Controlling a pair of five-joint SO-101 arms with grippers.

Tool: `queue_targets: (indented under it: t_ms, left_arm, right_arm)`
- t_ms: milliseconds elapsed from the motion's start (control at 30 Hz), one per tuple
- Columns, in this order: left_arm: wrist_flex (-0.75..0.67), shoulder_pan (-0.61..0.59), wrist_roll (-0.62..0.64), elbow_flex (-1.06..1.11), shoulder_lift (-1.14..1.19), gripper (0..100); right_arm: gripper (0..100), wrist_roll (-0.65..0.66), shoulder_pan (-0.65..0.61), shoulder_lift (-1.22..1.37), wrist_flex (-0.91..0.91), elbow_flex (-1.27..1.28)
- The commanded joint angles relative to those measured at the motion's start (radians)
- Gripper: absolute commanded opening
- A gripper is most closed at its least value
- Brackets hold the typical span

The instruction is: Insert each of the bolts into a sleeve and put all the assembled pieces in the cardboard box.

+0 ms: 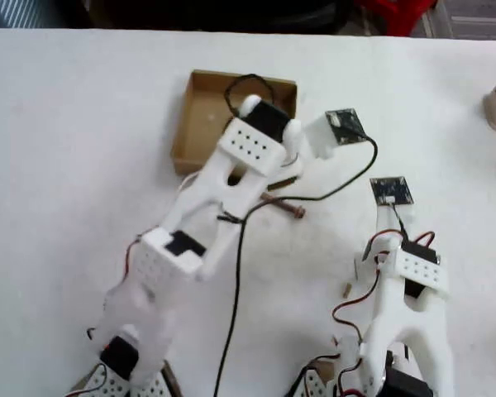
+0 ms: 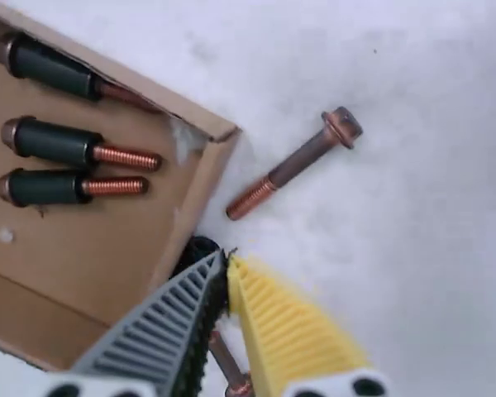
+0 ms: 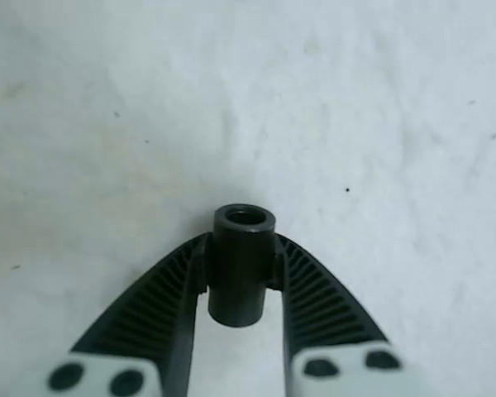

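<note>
One sleeve [image 3: 242, 266] seemingly clamped in right pincer [image 3: 240, 248].

White table [image 1: 74, 149], dark surroundings [image 1: 231, 12]

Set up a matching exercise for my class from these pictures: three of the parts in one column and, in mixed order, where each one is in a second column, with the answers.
Things
1. three assembled pieces
2. bare bolt
3. empty sleeve

Places
A. clamped between the fingers of the right gripper
B. lying side by side inside the cardboard box
C. lying on the white table, just outside the box's corner

Right pairs: 1-B, 2-C, 3-A
</note>
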Motion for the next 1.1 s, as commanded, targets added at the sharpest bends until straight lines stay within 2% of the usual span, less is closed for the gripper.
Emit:
queue_targets:
  t_ms: [0, 67, 167, 233, 433, 800, 933, 1067]
  left_arm:
    - [-0.026, 0.001, -0.13, 0.19, -0.199, 2]
    - [-0.04, 0.001, -0.216, 0.285, -0.24, 4]
    - [-0.041, 0.004, -0.348, 0.407, -0.275, 13]
    - [-0.063, -0.001, -0.388, 0.45, -0.288, 20]
    - [-0.264, -0.03, -0.388, 0.465, -0.285, 22]
    - [-0.508, 0.035, -0.385, 0.608, -0.285, 22]
    - [-0.626, 0.042, -0.318, 0.652, -0.283, 22]
    - [-0.681, 0.073, -0.302, 0.68, -0.283, 22]
  right_arm:
    - [1.7, 0.011, 0.001, -0.027, -0.012, -0.003]
    - [1.7, 0.011, 0.001, -0.027, -0.012, -0.002]
    - [1.7, 0.011, 0.001, -0.027, -0.012, -0.002]
    - [1.7, 0.011, 0.001, -0.027, -0.012, -0.002]
    - [1.7, 0.011, 0.001, -0.027, -0.012, -0.002]
    - [1.7, 0.011, 0.001, -0.03, -0.012, -0.002]
    - [1.7, 0.011, 0.001, -0.03, -0.01, 0.0]
    - [1.7, 0.011, 0.001, -0.03, -0.008, 0.0]
